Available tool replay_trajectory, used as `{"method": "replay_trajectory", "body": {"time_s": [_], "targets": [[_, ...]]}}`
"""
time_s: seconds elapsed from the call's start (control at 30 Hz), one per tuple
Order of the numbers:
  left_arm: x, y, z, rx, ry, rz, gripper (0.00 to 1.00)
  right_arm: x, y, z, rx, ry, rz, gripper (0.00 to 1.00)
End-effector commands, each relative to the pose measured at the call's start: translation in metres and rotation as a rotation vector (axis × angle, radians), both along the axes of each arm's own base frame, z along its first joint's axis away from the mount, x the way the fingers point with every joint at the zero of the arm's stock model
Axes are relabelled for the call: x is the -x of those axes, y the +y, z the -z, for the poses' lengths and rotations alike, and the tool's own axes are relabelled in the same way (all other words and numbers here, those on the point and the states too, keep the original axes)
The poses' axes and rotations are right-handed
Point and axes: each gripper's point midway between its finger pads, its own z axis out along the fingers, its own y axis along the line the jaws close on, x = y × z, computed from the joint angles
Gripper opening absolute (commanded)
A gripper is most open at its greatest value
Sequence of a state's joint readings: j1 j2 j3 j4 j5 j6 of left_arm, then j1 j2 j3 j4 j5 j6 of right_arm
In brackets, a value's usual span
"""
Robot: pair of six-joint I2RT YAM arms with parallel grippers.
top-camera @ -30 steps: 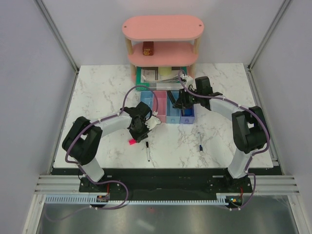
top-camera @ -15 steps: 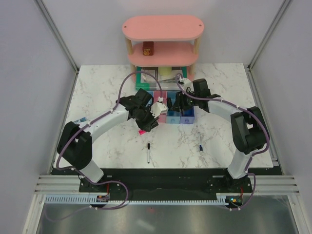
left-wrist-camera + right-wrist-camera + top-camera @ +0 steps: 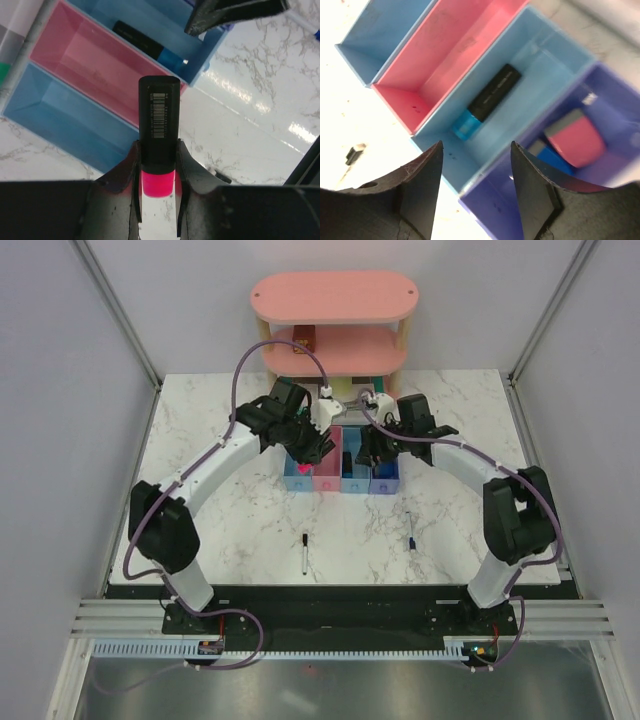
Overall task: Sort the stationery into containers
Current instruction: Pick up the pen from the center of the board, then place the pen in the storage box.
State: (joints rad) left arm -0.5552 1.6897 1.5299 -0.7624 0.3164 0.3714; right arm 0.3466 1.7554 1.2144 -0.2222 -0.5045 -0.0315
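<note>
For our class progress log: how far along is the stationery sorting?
Done: black-and-blue highlighter lies in a light blue tray, pink eraser in the purple tray. In hand: left gripper holds the pink highlighter by the pink tray. Left: two pens on the table.

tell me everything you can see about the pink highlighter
The pink highlighter has a black, plastic-looking barrel with a white barcode label and a bright pink end. The left gripper clamps it at that pink end, one finger on each side; nothing else touches it. It lies crosswise to the gripper's fingers, in the air, its tip over one end of the pink tray.
</note>
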Motion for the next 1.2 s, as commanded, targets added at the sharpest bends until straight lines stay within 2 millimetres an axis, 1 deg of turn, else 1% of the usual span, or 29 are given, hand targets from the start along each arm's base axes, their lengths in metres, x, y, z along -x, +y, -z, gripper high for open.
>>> {"method": "replay_trajectory", "body": {"time_s": [0.0,0.03,0.07,0.1,0.13,0.17,0.2,0.23,0.27,0.3,0.33,0.37,0.4,0.43,0.47,0.5,0.53,0.57,0.6,0.63,0.7,0.8,0.97,1.07,1.1,1.17], "targets": [[-0.02,-0.039,-0.014,0.15,0.067,-0.008,0.02,-0.026,-0.041,-0.07,0.115,-0.236,0.128,0.65],[-0.027,-0.047,-0.013,0.17,0.088,-0.016,0.02,-0.028,-0.049,-0.076,0.134,-0.259,0.155,0.66],[-0.028,-0.055,-0.011,0.193,0.12,-0.004,0.02,-0.029,-0.058,-0.089,0.145,-0.294,0.187,0.66],[-0.034,-0.063,-0.021,0.222,0.112,0.001,0.02,-0.033,-0.075,-0.091,0.179,-0.306,0.245,0.68],[-0.036,-0.069,-0.02,0.242,0.141,-0.01,0.02,-0.034,-0.085,-0.094,0.198,-0.317,0.273,0.68],[-0.039,-0.077,-0.007,0.254,0.191,-0.002,0.02,-0.033,-0.094,-0.098,0.206,-0.326,0.294,0.69],[-0.045,-0.085,-0.016,0.281,0.183,0.005,0.02,-0.033,-0.107,-0.097,0.217,-0.321,0.324,0.71],[-0.048,-0.091,-0.014,0.299,0.208,-0.005,0.02,-0.03,-0.114,-0.096,0.224,-0.319,0.334,0.72],[-0.05,-0.098,-0.003,0.311,0.254,0.001,0.02,-0.023,-0.121,-0.093,0.238,-0.318,0.332,0.72],[-0.056,-0.105,-0.01,0.335,0.25,0.004,0.02,-0.018,-0.129,-0.089,0.251,-0.31,0.329,0.73],[-0.058,-0.109,-0.009,0.351,0.269,-0.005,0.02,-0.011,-0.13,-0.091,0.252,-0.318,0.307,0.73],[-0.058,-0.114,-0.009,0.365,0.288,0.003,0.02,-0.003,-0.131,-0.082,0.286,-0.313,0.261,0.73],[-0.063,-0.119,-0.002,0.37,0.3,0.005,0.02,0.007,-0.132,-0.074,0.308,-0.284,0.231,0.73],[-0.062,-0.122,0.0,0.374,0.315,0.004,0.02,0.015,-0.133,-0.072,0.318,-0.28,0.203,0.73],[-0.063,-0.125,0.002,0.384,0.322,0.011,0.02,0.024,-0.132,-0.064,0.339,-0.272,0.143,0.73],[-0.064,-0.127,0.01,0.383,0.338,0.01,0.02,0.036,-0.133,-0.055,0.357,-0.232,0.117,0.72],[-0.065,-0.129,0.015,0.382,0.347,0.011,0.02,0.043,-0.134,-0.051,0.366,-0.228,0.095,0.73],[-0.065,-0.13,0.019,0.381,0.354,0.013,0.02,0.053,-0.135,-0.041,0.375,-0.202,0.07,0.72],[-0.064,-0.132,0.023,0.378,0.36,0.015,0.02,0.06,-0.137,-0.035,0.389,-0.188,0.048,0.72],[-0.064,-0.133,0.032,0.369,0.373,0.014,0.02,0.065,-0.138,-0.033,0.391,-0.181,0.038,0.72],[-0.063,-0.135,0.044,0.362,0.411,-0.012,0.02,0.08,-0.137,-0.022,0.39,-0.136,0.012,0.71],[-0.066,-0.138,0.053,0.354,0.412,-0.018,0.02,0.099,-0.134,-0.014,0.373,-0.107,-0.031,0.68],[-0.073,-0.141,0.065,0.344,0.404,-0.026,0.02,0.129,-0.13,0.006,0.382,-0.031,-0.124,0.68],[-0.075,-0.141,0.075,0.333,0.408,-0.027,0.09,0.14,-0.126,0.016,0.389,0.002,-0.168,0.68],[-0.075,-0.141,0.078,0.327,0.408,-0.03,0.14,0.144,-0.125,0.022,0.388,0.021,-0.177,0.68],[-0.076,-0.14,0.082,0.317,0.405,-0.031,0.18,0.149,-0.12,0.027,0.39,0.034,-0.209,0.68]]}}
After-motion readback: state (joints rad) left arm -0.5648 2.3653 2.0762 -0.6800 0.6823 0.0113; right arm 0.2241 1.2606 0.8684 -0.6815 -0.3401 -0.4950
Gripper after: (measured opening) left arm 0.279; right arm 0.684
